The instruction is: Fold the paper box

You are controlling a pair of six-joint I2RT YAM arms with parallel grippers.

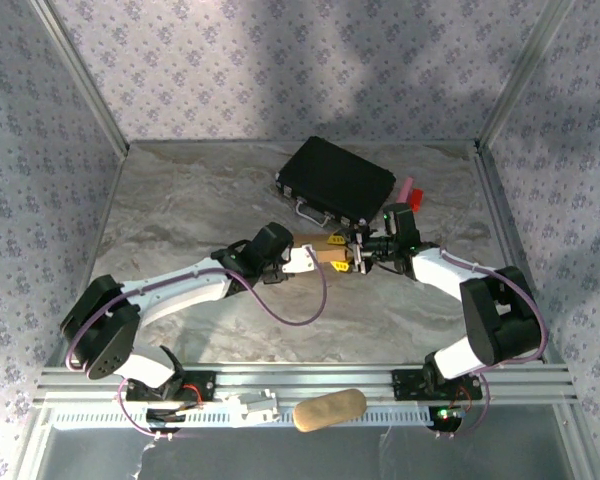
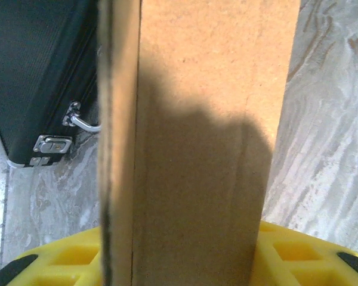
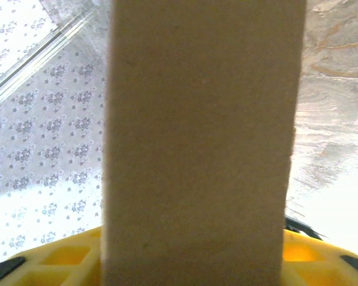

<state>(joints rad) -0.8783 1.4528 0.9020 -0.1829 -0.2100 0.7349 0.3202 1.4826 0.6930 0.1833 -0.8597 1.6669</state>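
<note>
Now L gripper (image 1: 310,259) + R gripper (image 1: 352,260) both clamped on paper box (image 2: 203,119), near black case (image 1: 335,178).

The paper box (image 2: 203,119) is plain tan, the briefcase (image 1: 335,178) black with silver trim, the table (image 1: 180,210) grey-veined marble, the walls (image 1: 280,60) lilac floral.

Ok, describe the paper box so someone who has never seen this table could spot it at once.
On the marbled table, find the black case at the far side. Just on its near side, the left gripper and right gripper grip the paper box from either side. It is small, plain tan cardboard, unlike the larger black metal-trimmed case.
</note>
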